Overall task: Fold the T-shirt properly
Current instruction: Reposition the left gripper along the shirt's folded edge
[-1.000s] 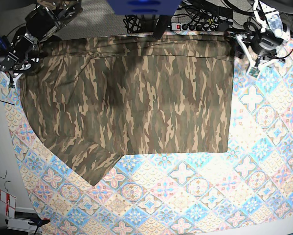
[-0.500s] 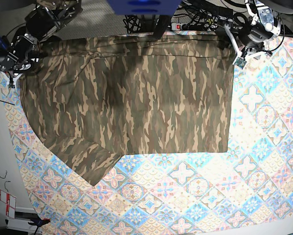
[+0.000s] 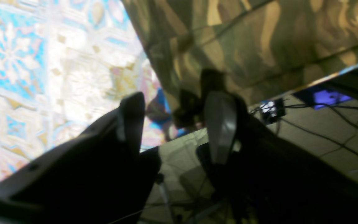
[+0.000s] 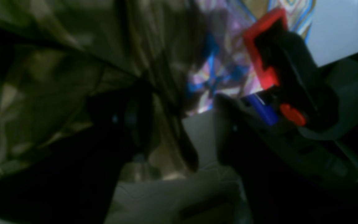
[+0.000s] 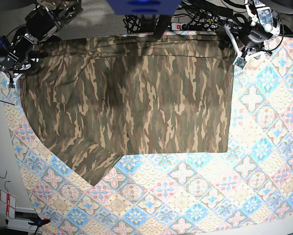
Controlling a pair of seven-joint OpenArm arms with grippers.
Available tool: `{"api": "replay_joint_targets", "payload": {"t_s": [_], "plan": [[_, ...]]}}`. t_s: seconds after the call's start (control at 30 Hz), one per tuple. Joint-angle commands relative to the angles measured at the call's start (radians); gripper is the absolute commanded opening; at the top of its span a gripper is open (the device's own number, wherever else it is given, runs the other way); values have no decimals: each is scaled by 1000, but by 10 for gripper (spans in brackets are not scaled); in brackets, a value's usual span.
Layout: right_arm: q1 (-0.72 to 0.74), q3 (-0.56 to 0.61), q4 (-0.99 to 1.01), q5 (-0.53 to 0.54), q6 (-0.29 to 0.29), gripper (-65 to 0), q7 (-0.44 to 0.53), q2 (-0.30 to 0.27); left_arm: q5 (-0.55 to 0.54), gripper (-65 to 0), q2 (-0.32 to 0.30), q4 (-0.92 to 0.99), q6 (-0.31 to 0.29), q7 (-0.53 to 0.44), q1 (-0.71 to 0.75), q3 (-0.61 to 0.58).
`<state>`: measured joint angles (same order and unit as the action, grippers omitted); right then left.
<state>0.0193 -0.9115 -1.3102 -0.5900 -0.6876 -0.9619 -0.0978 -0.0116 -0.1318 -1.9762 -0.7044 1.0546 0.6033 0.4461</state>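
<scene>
We are viewing the T-shirt (image 5: 131, 98) lying spread flat on the tablecloth (image 5: 195, 196), filling the upper left and middle of the table in the base view. One sleeve (image 5: 87, 159) is pointing toward the lower left, and the straight hem (image 5: 229, 98) is running down the shirt's right side. The far edge of the shirt is lying along the table's back edge.

The left gripper (image 5: 241, 46) is hovering at the table's back right corner, just beside the shirt's upper right corner. In the left wrist view, we are seeing the left gripper (image 3: 172, 121) with its jaws standing apart and nothing between them; the shirt's corner (image 3: 179, 74) is lying just ahead of the fingertips (image 3: 221, 115), over the table edge, with the floor and cables (image 3: 322, 124) below.

The right gripper (image 5: 11, 58) is sitting at the shirt's upper left corner. In the right wrist view, which is dark and blurred, camouflage fabric (image 4: 57, 62) is bunching around one finger (image 4: 132, 121) of the right gripper (image 4: 182, 124). The jaws are standing apart, but we cannot tell whether cloth is pinched. A red and black clamp (image 4: 275, 68) is showing beside the other finger.
</scene>
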Motion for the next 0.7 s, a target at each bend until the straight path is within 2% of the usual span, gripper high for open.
{"api": "replay_joint_targets", "payload": {"t_s": [0.0,0.1,0.2,0.6,0.67], "plan": [[-11,-7,4,-31,-11,-339,-50,-3,25,-332,8,-15,6,-7,0,24],[-12,-7,4,-31,-11,-339,-50,-3,88,-332,47,-15,6,-9,-36,59],[-12,-7,4,-31,-11,-339,-50,-3,117,-332,48,15,6,-9,-49,38],[-11,-7,2,-31,-11,-339,-50,-3,114,-333,50,79,6,-9,-89,-8],[-11,-7,2,-31,-11,-339,-50,-3,114,-353,50,79,6,-9,-90,-8]]}}
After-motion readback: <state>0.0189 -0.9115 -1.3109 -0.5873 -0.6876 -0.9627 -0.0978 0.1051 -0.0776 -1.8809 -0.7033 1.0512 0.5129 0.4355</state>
